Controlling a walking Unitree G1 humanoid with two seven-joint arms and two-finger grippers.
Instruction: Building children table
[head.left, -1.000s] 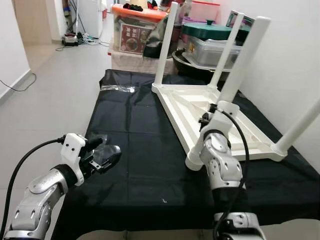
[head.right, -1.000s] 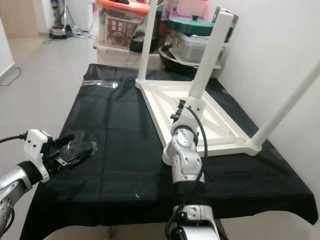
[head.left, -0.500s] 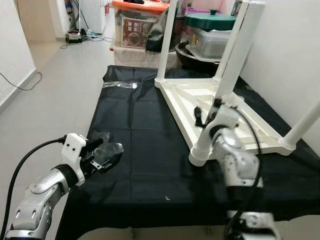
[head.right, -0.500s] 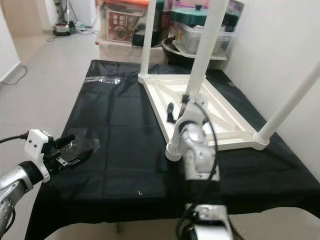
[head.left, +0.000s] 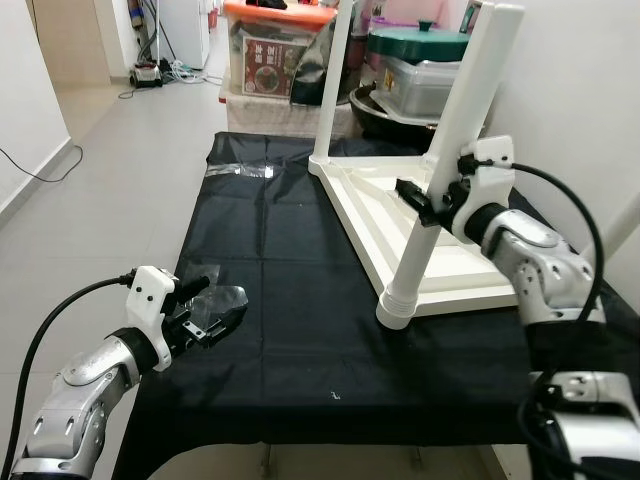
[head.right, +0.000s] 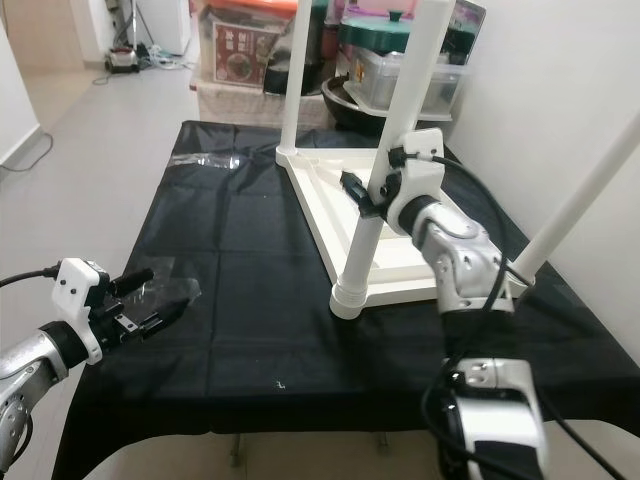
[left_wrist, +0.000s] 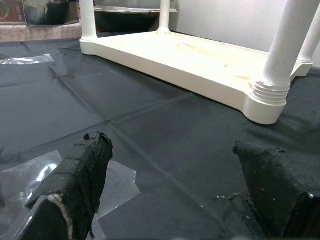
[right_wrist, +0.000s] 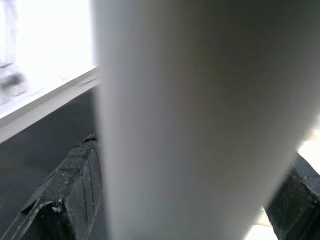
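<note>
The upturned white table (head.left: 440, 245) is lying on the black cloth (head.left: 270, 300). The right gripper (head.left: 428, 200) is open around its nearest leg (head.left: 440, 180) at mid-height. The left gripper (head.left: 205, 318), fingers spread wide, is hovering well apart from the table, over the cloth's left side above clear plastic (head.left: 225, 300).

No readable text, numbers or brands anywhere — the printed label on the clear storage box (head.left: 272, 62) beyond the far edge of the black cloth (head.left: 270, 300) carries print, but it's too small and blurred to read.
</note>
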